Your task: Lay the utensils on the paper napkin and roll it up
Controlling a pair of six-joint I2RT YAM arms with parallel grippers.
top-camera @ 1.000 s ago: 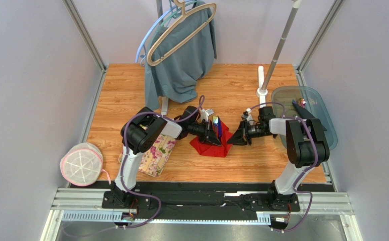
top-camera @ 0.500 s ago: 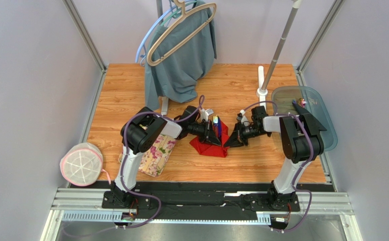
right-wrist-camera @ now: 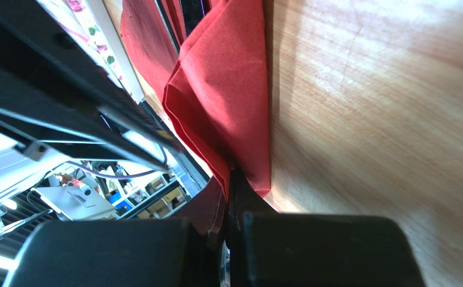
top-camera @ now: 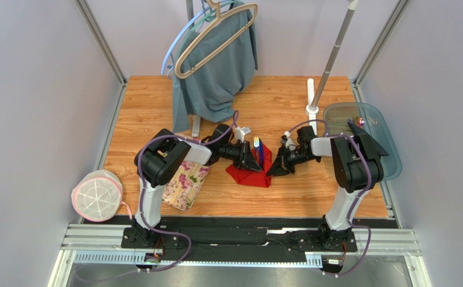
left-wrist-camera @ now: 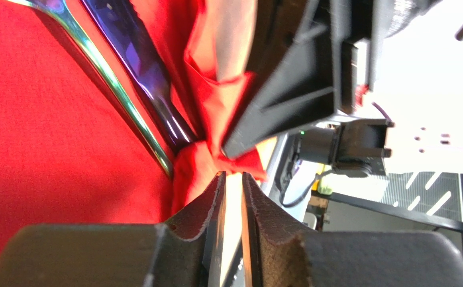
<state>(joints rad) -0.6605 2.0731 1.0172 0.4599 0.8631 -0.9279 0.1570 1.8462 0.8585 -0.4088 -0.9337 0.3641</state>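
On the desk [top-camera: 288,101], the utensils [top-camera: 258,147] lie on the paper napkin [top-camera: 246,174], between the left end effector [top-camera: 256,167] and the right end effector [top-camera: 270,172].

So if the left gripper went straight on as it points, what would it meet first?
Probably the bunched fold of the paper napkin, right at the left gripper tips; the right gripper sits behind.

Robot lab cell, aluminium frame [top-camera: 99,42], grey panels [top-camera: 30,89]

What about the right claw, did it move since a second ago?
Yes. The right gripper lowered a little over the red paper napkin, whose edge its jaws pinch.
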